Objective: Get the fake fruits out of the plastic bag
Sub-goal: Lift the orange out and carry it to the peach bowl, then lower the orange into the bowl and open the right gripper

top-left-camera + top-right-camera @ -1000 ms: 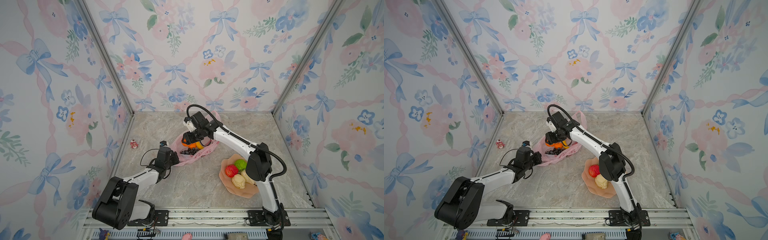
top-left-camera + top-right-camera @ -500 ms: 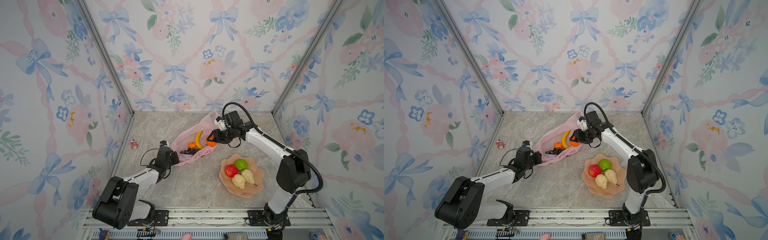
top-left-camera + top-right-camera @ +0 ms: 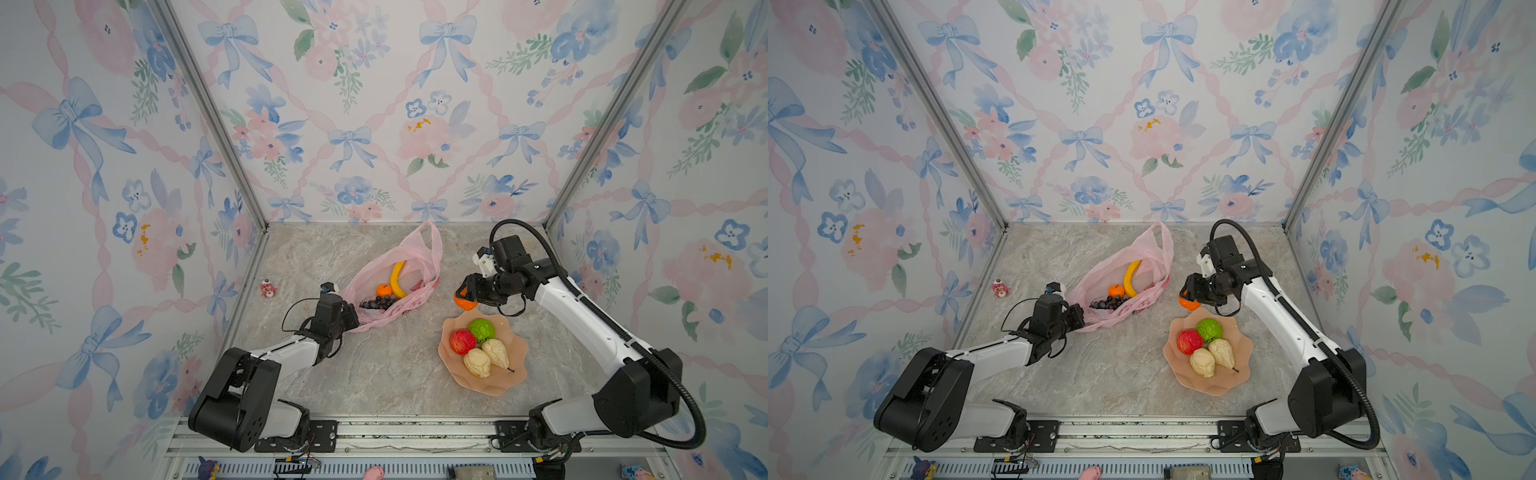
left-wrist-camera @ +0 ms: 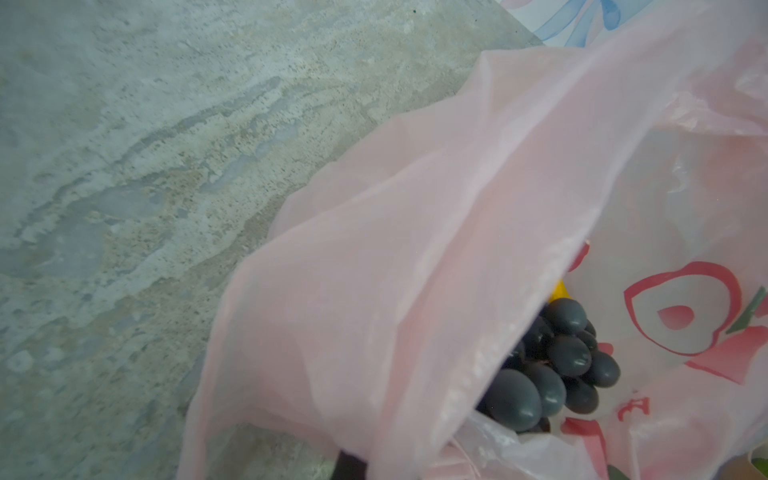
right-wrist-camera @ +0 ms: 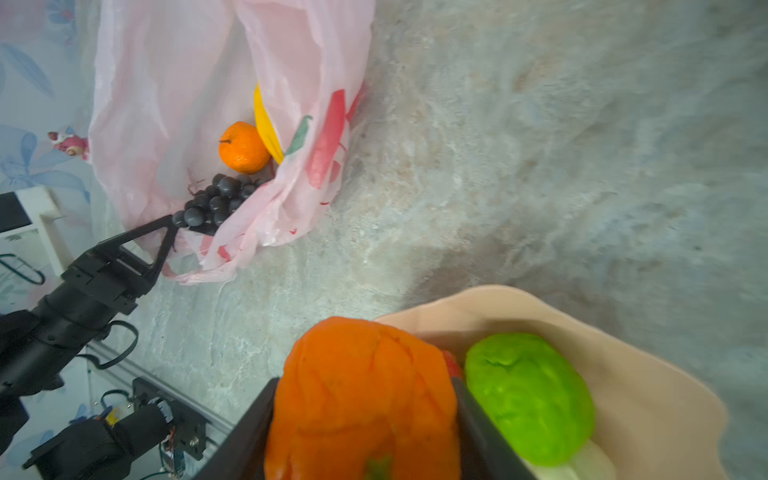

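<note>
**Orange at plate rim; three fruits left in bag**

The right gripper [image 3: 464, 297] clamps the orange [image 3: 466, 304] between its jaws, which stand half apart on it. It hangs just over the rim of the plate [image 3: 494, 384] on the bag's side. Judgement: the carry is nearly done and release comes next.

The plate holds the green fruit [image 3: 481, 329], the red fruit [image 3: 462, 341] and two pears [image 3: 486, 358], touching in a cluster.

The left gripper [image 3: 355, 316] is closed tight on the lip of the bag [image 3: 415, 257], beside the grapes [image 3: 376, 302]. Judgement: the pinch anchors the thin film and keeps the mouth gaping so the other arm can reach in.

The bag lies on the table, well apart from the plate. Inside it are the banana [image 3: 397, 276], the other orange [image 3: 383, 290] and the grapes, all touching.

Writing: none is legible. The bag carries red and green fruit prints. Small red marks near its hem may be characters but are too blurred to read. No brand shows on the arms.
</note>
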Motion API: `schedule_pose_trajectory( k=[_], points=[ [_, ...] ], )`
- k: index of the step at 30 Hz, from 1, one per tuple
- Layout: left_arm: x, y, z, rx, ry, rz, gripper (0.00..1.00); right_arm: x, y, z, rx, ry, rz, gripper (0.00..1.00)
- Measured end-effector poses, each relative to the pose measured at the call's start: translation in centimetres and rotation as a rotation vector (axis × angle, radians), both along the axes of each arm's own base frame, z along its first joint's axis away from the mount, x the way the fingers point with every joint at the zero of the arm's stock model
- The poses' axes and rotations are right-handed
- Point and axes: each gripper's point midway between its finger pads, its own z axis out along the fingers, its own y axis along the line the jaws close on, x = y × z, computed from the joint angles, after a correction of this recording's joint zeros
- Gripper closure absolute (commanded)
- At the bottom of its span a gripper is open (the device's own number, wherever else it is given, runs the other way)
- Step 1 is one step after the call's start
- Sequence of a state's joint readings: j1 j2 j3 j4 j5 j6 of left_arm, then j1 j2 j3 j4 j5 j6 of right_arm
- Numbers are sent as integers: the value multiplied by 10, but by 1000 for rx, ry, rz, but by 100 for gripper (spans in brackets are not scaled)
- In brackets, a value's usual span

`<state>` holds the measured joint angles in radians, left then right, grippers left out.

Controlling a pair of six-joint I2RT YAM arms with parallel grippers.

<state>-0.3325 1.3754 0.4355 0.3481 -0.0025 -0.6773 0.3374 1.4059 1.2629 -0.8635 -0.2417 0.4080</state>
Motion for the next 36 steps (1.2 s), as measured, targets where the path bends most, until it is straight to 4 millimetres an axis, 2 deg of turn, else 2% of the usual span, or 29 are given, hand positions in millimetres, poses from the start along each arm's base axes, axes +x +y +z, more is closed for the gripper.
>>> schedule_pose_trajectory(
  k=[5,12,16,28,36],
  points=[
    [1,-1,-5,0,8,-3,100,-19,-51,-7,-193,-3,-155,47],
    [2,-2,-5,-3,5,-6,100,-51,-94,-50,-368,57,-339,47],
    [1,-2,-5,-5,6,-8,100,-52,-102,-57,-439,45,-370,48],
    [2,-3,-5,-5,5,-9,100,-26,-103,-76,-522,14,-391,47],
    [2,-3,-5,-5,5,-9,100,-28,-102,-85,-583,16,-374,43]
  ],
)
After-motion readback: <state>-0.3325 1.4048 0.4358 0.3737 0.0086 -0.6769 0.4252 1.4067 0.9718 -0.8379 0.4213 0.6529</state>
